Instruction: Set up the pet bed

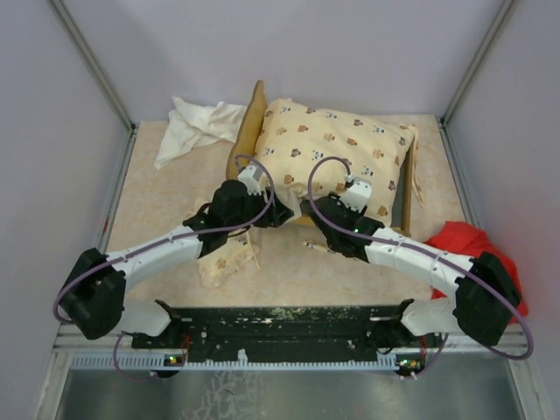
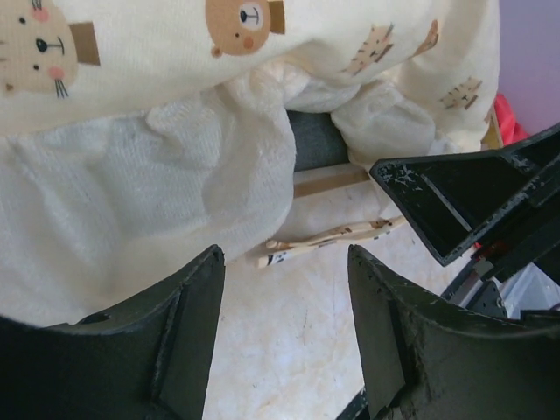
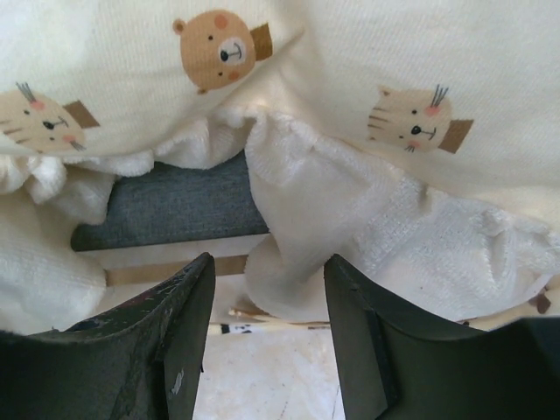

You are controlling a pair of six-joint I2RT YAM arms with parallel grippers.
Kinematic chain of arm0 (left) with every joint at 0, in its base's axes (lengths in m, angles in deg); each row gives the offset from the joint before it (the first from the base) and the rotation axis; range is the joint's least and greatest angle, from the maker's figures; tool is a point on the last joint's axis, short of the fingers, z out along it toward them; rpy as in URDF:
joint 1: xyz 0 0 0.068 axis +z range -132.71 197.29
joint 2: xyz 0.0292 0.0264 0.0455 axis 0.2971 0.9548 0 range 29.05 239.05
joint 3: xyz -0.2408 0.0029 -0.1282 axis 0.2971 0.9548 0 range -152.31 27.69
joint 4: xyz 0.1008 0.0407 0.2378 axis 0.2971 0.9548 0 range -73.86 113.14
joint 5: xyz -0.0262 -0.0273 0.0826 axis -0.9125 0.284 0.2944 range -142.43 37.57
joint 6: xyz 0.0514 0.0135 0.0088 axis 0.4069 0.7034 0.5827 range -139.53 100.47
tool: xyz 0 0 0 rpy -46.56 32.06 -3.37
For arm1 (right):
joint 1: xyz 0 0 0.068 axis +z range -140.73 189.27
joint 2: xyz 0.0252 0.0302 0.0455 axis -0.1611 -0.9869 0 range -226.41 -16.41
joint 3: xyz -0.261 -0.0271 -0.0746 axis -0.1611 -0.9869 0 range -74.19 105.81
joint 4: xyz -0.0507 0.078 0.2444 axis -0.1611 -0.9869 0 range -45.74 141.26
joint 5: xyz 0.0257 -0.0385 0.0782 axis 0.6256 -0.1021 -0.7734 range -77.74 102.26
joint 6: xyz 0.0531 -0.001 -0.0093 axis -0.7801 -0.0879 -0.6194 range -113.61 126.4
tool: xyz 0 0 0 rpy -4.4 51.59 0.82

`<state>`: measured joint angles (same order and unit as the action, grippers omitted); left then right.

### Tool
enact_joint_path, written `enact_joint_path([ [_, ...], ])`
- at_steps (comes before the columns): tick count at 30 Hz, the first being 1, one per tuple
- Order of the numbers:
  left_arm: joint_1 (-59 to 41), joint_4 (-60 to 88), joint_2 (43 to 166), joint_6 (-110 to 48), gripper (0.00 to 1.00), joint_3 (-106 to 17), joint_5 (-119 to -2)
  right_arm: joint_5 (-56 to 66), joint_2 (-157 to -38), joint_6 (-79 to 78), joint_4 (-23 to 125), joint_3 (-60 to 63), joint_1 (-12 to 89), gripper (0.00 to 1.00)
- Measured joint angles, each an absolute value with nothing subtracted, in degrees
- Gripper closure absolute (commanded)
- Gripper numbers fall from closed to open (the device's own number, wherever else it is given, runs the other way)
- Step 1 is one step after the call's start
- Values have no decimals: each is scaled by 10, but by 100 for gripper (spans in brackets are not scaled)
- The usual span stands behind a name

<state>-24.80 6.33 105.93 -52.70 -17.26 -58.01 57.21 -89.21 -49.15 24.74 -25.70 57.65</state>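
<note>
The pet bed's light wooden frame [image 1: 249, 122] stands at the back middle, headboard to the left. The cream animal-print cushion [image 1: 337, 153] lies on it, its near edge bunched and hanging over the front rail. My left gripper [image 1: 278, 210] and right gripper [image 1: 317, 210] sit side by side at that near edge. The left gripper [image 2: 286, 258] is open over bare table, the cushion [image 2: 157, 184] just beyond its tips. The right gripper [image 3: 269, 267] is open too, a fleecy cushion corner [image 3: 306, 219] hanging just past its tips. The dark grey base [image 3: 175, 206] shows under the cushion. The small matching pillow [image 1: 226, 262] lies on the table near the left arm.
A plain white cloth [image 1: 197, 127] lies crumpled at the back left. A red cloth [image 1: 468, 245] sits by the right wall next to the right arm. A thin printed tie strap [image 2: 332, 238] trails on the table under the cushion's edge. Walls close in both sides.
</note>
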Motion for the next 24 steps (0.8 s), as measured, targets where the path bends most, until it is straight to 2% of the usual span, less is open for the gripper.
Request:
enact_joint_path([
  [5, -251, 53, 1111, -529, 36, -192, -560, 583, -902, -483, 272, -262, 563, 58],
  [6, -251, 58, 1121, -530, 37, -196, -556, 587, -902, -477, 276, -266, 562, 64],
  [7, -251, 67, 1138, -531, 40, -203, -548, 590, -902, -471, 279, -271, 561, 74],
  [9, -251, 74, 1144, -531, 53, -204, -542, 597, -897, -449, 293, -284, 560, 91],
  [12, -252, 95, 1150, -530, 89, -204, -520, 600, -868, -416, 318, -318, 559, 100],
  [13, -252, 102, 1150, -526, 98, -204, -514, 599, -854, -405, 323, -330, 559, 100],
  [24, -252, 192, 1109, -469, 100, -204, -464, 571, -722, -279, 345, -408, 555, 100],
])
